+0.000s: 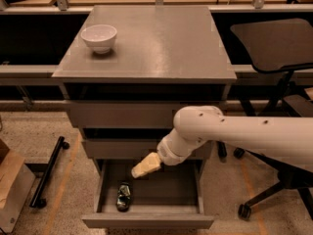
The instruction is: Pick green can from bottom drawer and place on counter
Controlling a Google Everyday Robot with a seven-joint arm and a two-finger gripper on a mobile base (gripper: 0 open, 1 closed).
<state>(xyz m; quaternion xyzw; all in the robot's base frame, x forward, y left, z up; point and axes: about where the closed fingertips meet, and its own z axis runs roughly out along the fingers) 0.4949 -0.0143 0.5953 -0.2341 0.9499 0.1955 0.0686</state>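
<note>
Rolling is the danger: the green can (123,196) lies near-left in the bottom drawer (161,222), and the hand (145,165), hovering just above and right of it, open or closed I cannot tell, could nudge it.

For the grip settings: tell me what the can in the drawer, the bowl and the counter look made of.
Green can: likely thin metal, glossy; glints on its side. Bowl: probably glazed ceramic, maybe plastic; smooth white, soft sheen. Counter: grey laminate or painted metal, semi-gloss; pale reflection. The gripper hangs over the open bottom drawer, clear of the can.
</note>
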